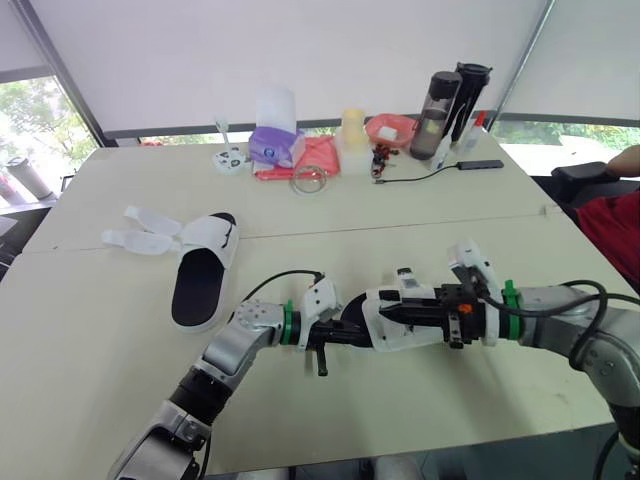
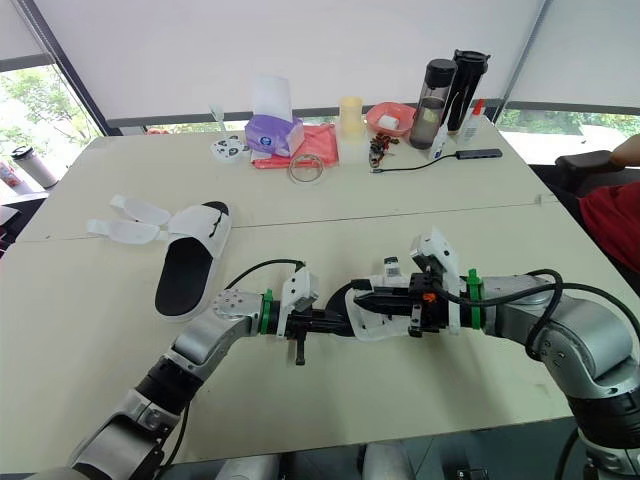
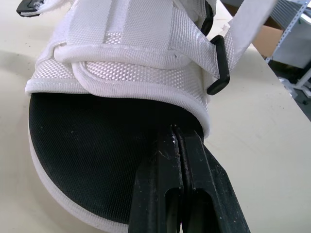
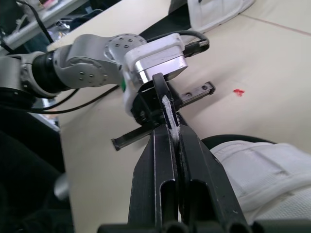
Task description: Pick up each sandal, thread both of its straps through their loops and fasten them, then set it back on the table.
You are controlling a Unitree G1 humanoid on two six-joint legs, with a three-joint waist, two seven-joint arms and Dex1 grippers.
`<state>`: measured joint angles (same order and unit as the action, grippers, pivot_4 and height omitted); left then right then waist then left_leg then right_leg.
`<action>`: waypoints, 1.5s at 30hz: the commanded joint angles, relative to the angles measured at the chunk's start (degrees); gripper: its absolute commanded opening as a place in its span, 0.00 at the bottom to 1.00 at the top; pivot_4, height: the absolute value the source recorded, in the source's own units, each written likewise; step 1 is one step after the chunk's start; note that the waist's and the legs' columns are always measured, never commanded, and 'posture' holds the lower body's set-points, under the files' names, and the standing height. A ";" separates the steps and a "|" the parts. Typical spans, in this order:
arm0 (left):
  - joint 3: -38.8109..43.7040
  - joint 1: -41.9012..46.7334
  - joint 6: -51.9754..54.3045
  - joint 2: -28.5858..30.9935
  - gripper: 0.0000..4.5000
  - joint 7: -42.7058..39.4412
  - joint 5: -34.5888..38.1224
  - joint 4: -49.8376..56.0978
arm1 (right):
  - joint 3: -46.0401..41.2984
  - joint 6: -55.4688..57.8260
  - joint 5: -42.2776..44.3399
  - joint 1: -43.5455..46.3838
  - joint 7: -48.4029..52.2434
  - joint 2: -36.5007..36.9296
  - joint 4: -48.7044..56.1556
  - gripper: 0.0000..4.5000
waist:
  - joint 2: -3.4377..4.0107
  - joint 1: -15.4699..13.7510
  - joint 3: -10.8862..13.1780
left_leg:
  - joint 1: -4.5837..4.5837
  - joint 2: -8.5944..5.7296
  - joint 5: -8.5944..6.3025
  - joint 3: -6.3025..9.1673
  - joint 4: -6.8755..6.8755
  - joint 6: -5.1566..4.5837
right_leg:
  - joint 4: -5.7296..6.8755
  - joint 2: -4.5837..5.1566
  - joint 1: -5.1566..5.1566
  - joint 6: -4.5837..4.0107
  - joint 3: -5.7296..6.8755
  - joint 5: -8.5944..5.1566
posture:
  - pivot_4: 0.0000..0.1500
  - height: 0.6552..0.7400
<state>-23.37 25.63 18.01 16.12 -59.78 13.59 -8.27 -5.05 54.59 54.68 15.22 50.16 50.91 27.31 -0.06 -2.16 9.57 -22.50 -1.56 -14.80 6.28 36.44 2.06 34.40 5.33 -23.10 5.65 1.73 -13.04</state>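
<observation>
Sandal (image 1: 405, 332) held near table (image 1: 420, 240) edge, 6 o'clock; left gripper (image 3: 176, 133) jaws clamped on sole end as anchor; right gripper (image 4: 164, 94) jaws clamped on strap (image 4: 168, 108), likely for threading; second sandal (image 1: 200, 282) at 10 o'clock, straps open.

Tissue box (image 1: 272, 146): purple, white tissue sticking up; far side.
Red cloth (image 1: 318, 156): crumpled, touching tissue box on its right.
Glass dish (image 1: 310, 180): clear, round, just in front of cloth.
Yellow container (image 1: 352, 140): pale, upright, right of cloth.
Red bowl (image 1: 391, 130): right of container; contents unclear.
Bottles (image 1: 436, 112): 2, dark, upright, side by side, right of bowl.
Hub (image 1: 482, 164): dark, flat; black cable (image 1: 420, 176) runs toward bowl.
Person (image 1: 612, 230): red garment, right edge.
</observation>
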 commanded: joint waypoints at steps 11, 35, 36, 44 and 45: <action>-3.90 1.36 -1.60 2.09 0.00 1.46 -7.06 -6.59 | -2.31 0.09 1.62 2.89 -4.64 -2.85 1.93 0.00 | 0.00 0.00 0.00 | 0.00 0.00 0.00 -0.01 0.01 0.00 | 0.01 0.00 0.00 0.14 0.00 -0.08 | 1.00 1.00; -2.77 0.67 -0.91 1.05 0.00 2.71 -6.41 -6.63 | 3.30 -2.98 -11.87 6.32 -5.89 -8.79 -6.34 0.99 | 0.02 0.05 -0.02 | 0.08 0.01 0.00 -0.01 0.18 0.00 | 0.17 -0.01 0.06 0.09 0.00 -0.04 | 1.00 1.00; -2.71 0.66 -0.87 0.99 0.00 2.70 -6.35 -6.67 | 3.38 -2.74 -11.72 6.33 -5.69 -8.83 -6.21 0.99 | 0.02 0.05 -0.02 | 0.08 0.01 0.00 -0.01 0.19 0.00 | 0.17 0.00 0.06 0.09 0.00 -0.04 | 1.00 1.00; -2.53 0.77 -0.99 0.51 0.00 2.67 -6.42 -7.17 | 5.20 0.42 -13.07 10.05 -6.69 -11.02 -10.90 0.99 | 0.03 0.01 -0.02 | 0.08 0.01 0.00 -0.01 0.26 0.00 | 0.18 0.00 0.08 0.09 0.00 -0.04 | 1.00 1.00; -2.51 0.77 -1.03 0.49 0.00 2.68 -6.44 -7.20 | 5.12 0.80 -12.94 10.29 -6.59 -11.15 -11.23 0.99 | 0.03 -0.01 -0.02 | 0.08 0.01 0.00 0.01 0.29 0.00 | 0.18 0.00 0.10 0.09 0.01 -0.04 | 1.00 1.00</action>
<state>-25.04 27.83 14.46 15.57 -59.08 10.62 -11.02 0.73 54.98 41.41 24.36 43.35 39.89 15.95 -0.03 -2.18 9.55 -22.42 -1.56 -14.80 6.29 36.74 2.07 34.57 5.32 -22.98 5.75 1.74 -13.08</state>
